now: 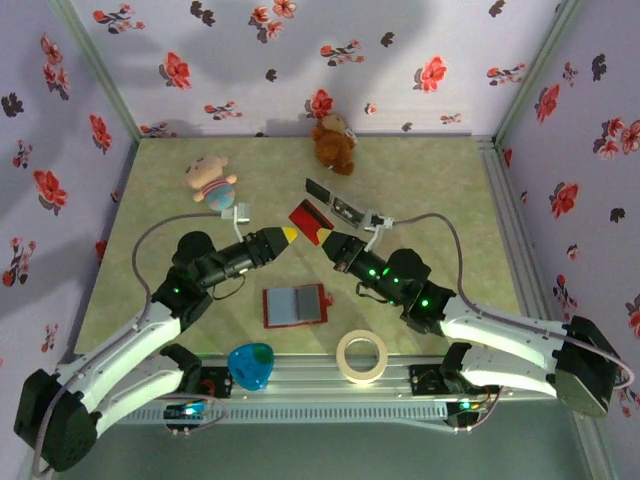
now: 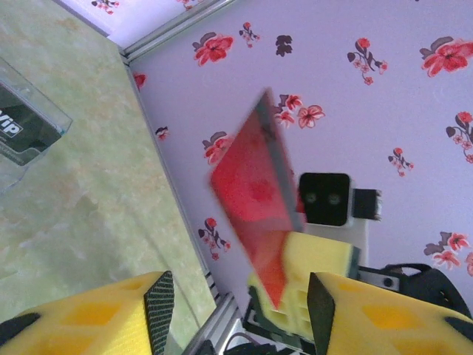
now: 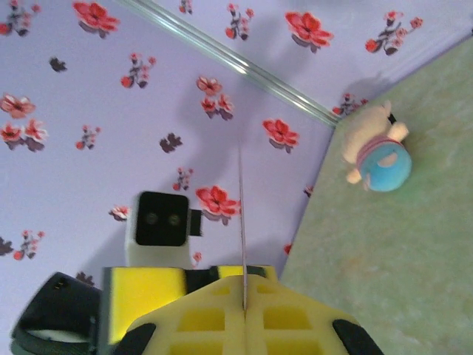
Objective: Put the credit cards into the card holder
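top external: wallet (image 1: 293, 305) lies open near the front of the table (image 1: 450, 200). beyond it right gripper (image 1: 327, 240) pinches a red card (image 1: 308, 218) tight, held up in the air. left gripper (image 1: 287, 235) sits half open alongside, holding nothing. likely a handover: close left squarely on the free edge before right releases. spare cards (image 1: 345, 208) lie further back.

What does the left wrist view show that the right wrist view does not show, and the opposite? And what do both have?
Left wrist view adds: the broad face of the red card, and a clear case holding a dark card on the table.
Right wrist view adds: a plush toy lying on the table, and the card as a thin edge-on line.
Both: the red card clamped in the shut right gripper, the green table, the flowered wall, and the opposite arm's wrist camera.
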